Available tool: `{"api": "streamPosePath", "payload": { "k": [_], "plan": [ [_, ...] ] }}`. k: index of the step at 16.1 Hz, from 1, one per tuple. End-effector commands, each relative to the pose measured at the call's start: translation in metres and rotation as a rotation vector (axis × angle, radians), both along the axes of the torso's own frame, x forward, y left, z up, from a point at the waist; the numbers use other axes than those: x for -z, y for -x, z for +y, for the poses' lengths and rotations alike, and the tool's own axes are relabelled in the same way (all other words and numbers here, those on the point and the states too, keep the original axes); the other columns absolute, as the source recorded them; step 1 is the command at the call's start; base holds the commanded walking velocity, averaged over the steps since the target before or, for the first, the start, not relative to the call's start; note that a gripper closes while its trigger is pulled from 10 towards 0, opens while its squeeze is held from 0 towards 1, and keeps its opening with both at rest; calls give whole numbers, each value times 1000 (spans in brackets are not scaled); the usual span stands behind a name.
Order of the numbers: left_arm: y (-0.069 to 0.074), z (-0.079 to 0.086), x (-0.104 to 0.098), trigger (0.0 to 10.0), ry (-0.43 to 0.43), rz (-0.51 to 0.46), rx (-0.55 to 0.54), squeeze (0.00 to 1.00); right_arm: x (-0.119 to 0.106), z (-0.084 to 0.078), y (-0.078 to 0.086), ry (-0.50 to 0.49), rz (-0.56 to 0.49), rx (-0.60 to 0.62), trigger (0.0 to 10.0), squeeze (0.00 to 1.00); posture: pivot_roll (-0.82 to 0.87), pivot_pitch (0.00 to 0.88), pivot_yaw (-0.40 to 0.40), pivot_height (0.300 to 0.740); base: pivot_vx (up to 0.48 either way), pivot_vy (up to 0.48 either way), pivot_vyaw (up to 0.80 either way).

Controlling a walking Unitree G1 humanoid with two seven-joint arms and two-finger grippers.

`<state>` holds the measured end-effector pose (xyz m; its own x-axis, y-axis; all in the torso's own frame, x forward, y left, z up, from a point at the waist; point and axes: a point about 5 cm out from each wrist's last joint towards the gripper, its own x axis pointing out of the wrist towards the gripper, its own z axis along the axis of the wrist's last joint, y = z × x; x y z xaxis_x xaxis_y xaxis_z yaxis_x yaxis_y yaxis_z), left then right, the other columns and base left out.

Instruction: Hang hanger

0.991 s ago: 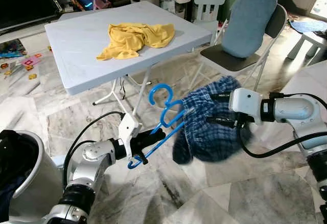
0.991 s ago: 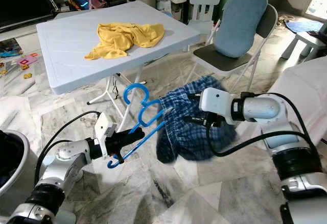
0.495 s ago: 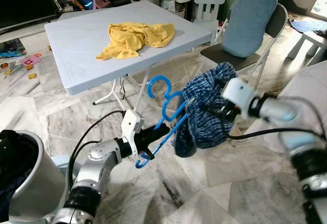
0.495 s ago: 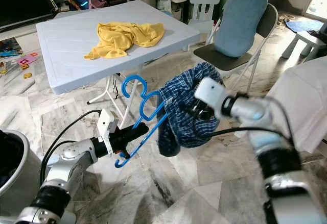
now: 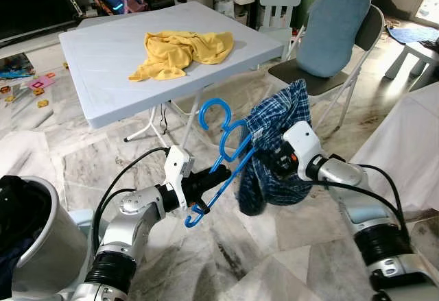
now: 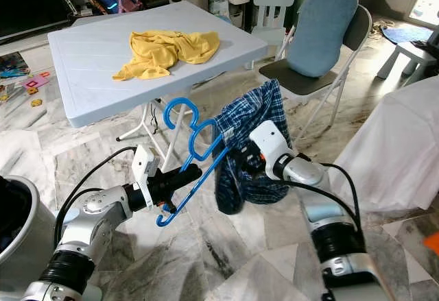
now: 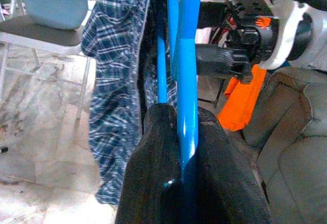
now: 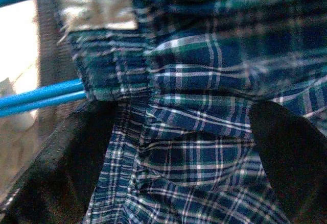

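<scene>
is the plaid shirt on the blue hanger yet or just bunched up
Only partly on. The plaid shirt hangs crumpled from one end of the blue hanger, not spread over it.

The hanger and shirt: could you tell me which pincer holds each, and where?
Left pincer grips the blue hanger by its lower bar; right pincer is open at the plaid shirt, not holding it yet.

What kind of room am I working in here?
Most likely a home living room: marble-tiled floor, a folding table with a yellow garment, a folding chair, toys scattered nearby.

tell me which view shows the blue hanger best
The left eye view: most of the blue hanger shows, hook to lower end, held by the left gripper. The right eye view shows much the same. The wrist views catch just stretches of its bars.
</scene>
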<state>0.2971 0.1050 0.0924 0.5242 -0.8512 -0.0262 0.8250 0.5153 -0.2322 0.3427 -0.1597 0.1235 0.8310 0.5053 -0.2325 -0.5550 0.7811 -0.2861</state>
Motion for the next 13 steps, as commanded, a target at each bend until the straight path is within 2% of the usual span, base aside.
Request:
{"api": "streamPosePath", "payload": {
  "k": [1, 2, 7, 13],
  "plan": [
    [0, -1, -6, 0, 6, -23, 6, 0, -9, 3, -4, -47, -21, 20, 0, 247, -242, 0, 47, 740, 0, 0, 0],
    [1, -1, -6, 0, 4, -22, 6, 0, -9, 4, -4, -55, -16, 19, 0, 0, -241, 0, 45, 740, 0, 0, 0],
    [0, 3, -6, 0, -4, -18, -7, 0, -10, -1, -4, -51, -17, 35, 0, 0, -245, 0, 39, 740, 0, 0, 0],
    [-1, 5, -8, 0, -4, -22, -11, 0, -14, -10, -8, -105, -58, 132, 0, 0, -246, 0, 41, 740, 0, 0, 0]
  ]
}}
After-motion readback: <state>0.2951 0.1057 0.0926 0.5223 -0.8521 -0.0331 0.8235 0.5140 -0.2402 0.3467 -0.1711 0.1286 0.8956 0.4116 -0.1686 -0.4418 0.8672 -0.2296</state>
